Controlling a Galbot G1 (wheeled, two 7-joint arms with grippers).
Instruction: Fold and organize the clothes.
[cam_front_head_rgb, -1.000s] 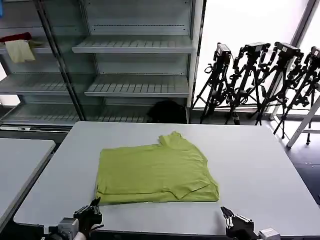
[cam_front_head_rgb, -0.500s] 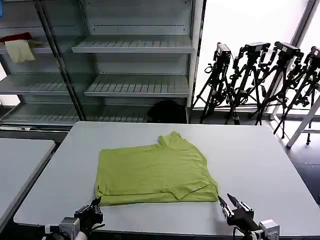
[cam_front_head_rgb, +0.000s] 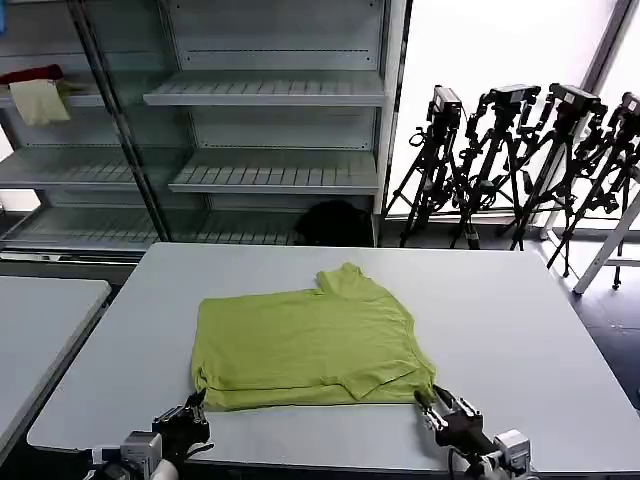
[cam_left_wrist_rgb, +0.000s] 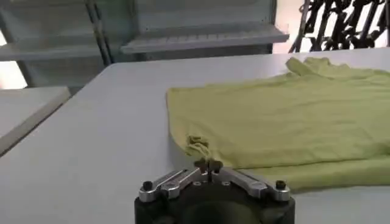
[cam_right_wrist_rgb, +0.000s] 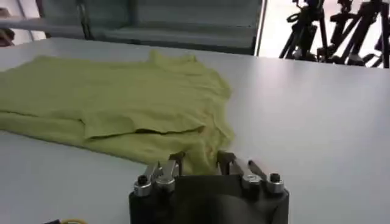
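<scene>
At the near right corner of the lime-green T-shirt (cam_front_head_rgb: 312, 345), the right gripper (cam_front_head_rgb: 432, 403) has its jaws parted narrowly, one finger on either side of the hem corner, with the cloth bunched between the fingertips (cam_right_wrist_rgb: 177, 159) in the right wrist view; whether they press on it cannot be told. Over at the near left corner, the left gripper (cam_front_head_rgb: 196, 402) has its jaws drawn together, tips meeting on a small puckered bit of the hem in the left wrist view, where the fingertips (cam_left_wrist_rgb: 200, 164) touch the fabric's edge. Both grippers sit low over the near edge of the grey table (cam_front_head_rgb: 520, 340). Between them the shirt lies flat, folded to a rough rectangle, plain face up, with one sleeve folded in near the right corner and the other sleeve sticking out at the far edge. Beyond the table stand metal shelves (cam_front_head_rgb: 270, 90), a black bundle (cam_front_head_rgb: 335, 222) on the floor, and a row of camera tripods (cam_front_head_rgb: 530, 160).
</scene>
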